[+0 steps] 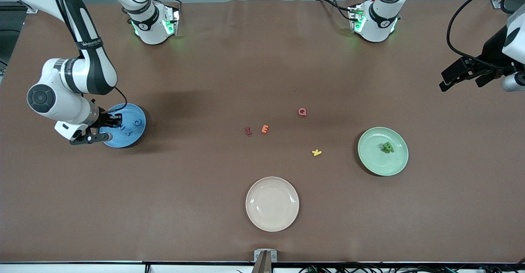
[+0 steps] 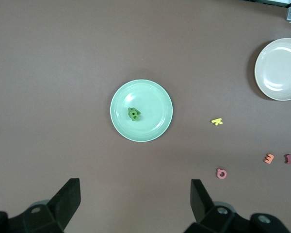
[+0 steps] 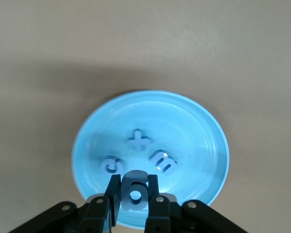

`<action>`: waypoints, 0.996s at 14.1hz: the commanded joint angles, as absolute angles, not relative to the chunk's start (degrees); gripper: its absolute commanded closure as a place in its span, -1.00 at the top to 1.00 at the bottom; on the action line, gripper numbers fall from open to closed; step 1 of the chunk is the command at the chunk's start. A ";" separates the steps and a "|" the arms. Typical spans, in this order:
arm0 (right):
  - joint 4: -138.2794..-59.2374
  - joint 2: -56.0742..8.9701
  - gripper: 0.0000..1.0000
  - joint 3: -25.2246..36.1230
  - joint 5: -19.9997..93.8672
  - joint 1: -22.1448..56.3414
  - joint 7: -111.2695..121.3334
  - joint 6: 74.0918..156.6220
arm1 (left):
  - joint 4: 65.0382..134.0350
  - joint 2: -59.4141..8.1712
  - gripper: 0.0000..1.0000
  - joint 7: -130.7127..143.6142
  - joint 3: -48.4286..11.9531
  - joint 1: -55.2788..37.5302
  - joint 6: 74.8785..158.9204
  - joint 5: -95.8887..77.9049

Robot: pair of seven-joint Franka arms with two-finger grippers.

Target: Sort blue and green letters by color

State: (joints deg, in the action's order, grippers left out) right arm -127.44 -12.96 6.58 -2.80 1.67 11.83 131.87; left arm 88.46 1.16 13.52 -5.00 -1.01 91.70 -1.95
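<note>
Right jaws point(image 3: 134, 201) pinch a blue letter point(image 3: 134, 193) over the blue plate's point(image 3: 203, 121) rim; left jaws point(image 2: 136, 204) hang wide open, empty.

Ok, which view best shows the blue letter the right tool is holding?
Right wrist view: the letter sits close up, pinched in the right tool over the blue plate. The front view hides it under the arm; the left wrist view misses it.

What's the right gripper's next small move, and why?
Probably open and let go. The right gripper is shut on a blue letter over the blue plate, where three blue letters already lie.
</note>
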 commanded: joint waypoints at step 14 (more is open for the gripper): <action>-121.60 -10.02 1.00 5.19 -3.43 -0.53 11.87 119.33 | 87.54 -0.35 1.00 12.22 -5.71 -1.05 90.44 -2.55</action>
